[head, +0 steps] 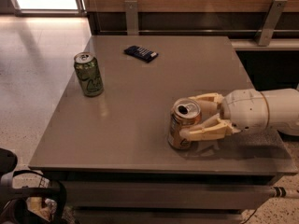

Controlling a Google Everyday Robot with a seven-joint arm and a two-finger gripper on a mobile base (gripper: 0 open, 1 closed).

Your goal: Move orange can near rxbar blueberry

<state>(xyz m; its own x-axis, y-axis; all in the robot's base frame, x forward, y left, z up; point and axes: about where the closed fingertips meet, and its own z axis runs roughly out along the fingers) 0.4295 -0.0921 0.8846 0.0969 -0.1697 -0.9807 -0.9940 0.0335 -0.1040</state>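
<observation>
The orange can (183,123) stands upright near the front right of the grey table (140,101), its silver top facing up. My gripper (192,117) reaches in from the right, with one cream finger behind the can and one in front of it, closed on its sides. The rxbar blueberry (141,53), a flat dark navy bar, lies at the far middle of the table, well away from the can and the gripper.
A green can (88,74) stands upright at the table's left side. A wooden wall with metal brackets (265,21) runs behind the table. Dark gear (18,195) sits on the floor at the lower left.
</observation>
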